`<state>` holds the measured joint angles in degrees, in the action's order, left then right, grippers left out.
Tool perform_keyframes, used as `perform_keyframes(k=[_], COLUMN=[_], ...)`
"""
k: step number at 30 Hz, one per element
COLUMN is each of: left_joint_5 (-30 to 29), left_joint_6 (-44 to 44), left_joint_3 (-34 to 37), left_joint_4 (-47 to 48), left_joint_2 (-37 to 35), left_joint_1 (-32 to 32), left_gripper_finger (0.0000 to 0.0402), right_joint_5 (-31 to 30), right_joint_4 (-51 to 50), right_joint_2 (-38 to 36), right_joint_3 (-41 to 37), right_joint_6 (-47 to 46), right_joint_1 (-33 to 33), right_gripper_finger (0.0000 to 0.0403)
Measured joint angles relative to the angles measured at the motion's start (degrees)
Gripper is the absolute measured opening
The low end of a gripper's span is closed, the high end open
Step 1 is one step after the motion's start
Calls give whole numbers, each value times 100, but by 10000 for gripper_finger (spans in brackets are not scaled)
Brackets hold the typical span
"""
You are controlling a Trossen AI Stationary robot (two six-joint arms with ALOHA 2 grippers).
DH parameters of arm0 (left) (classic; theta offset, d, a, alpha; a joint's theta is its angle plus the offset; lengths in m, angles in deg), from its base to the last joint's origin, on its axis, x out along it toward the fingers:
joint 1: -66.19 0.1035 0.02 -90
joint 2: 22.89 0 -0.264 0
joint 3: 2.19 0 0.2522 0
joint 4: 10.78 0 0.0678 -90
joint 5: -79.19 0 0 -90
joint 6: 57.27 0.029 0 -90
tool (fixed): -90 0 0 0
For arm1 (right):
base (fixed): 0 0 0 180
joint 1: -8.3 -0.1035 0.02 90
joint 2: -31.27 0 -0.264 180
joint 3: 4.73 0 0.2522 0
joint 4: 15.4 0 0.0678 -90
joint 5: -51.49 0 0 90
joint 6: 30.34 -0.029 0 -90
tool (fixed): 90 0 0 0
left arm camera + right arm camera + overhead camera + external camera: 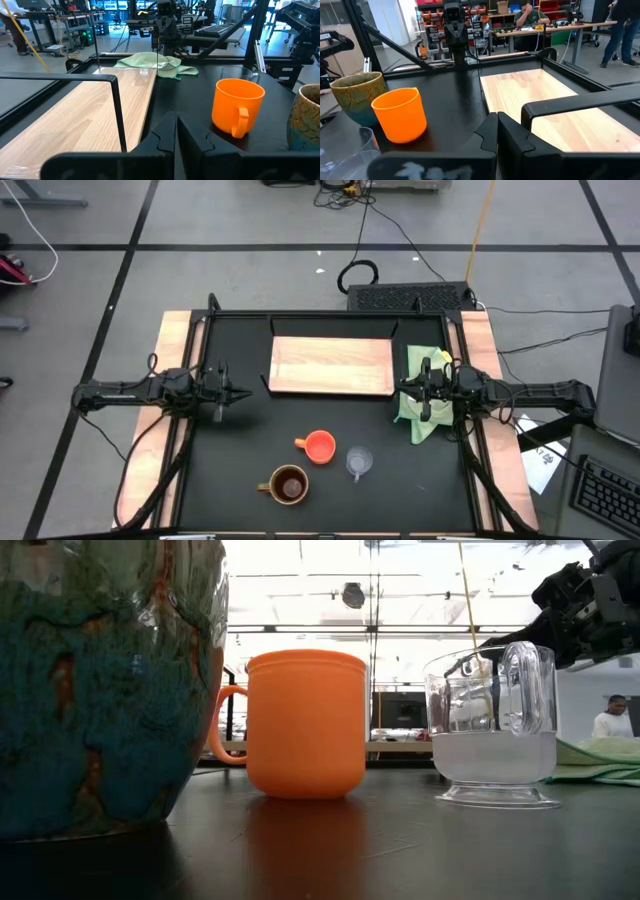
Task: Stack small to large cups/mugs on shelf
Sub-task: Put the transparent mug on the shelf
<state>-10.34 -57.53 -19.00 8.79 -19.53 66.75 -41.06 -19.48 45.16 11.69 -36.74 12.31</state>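
- Glass first: I see the small clear cup (359, 462) on the black table (240, 440), toward the front edge, just right of the orange cup (319, 446); the brown mug (288, 485) sits front-left of both.
- All 3 stand upright and apart, well clear of the wooden board (331, 365) farther back.
- I judge my right gripper (424, 393) nearer: the glass lies forward and slightly inward of it.
- Both grippers are closed and empty; my left gripper (240, 392) waits at the opposite side.
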Motion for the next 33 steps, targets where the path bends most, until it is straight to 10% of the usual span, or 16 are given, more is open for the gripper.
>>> perform_keyframes(k=[33], left_joint_5=[185], left_joint_6=[-558], left_joint_3=[2], left_joint_4=[-424], left_joint_2=[0], left_joint_1=[0], left_gripper_finger=[21], right_joint_5=[623], right_joint_4=[1588], right_joint_2=[12], right_joint_3=[-2], right_joint_6=[632], right_joint_1=[2], right_gripper_finger=[0])
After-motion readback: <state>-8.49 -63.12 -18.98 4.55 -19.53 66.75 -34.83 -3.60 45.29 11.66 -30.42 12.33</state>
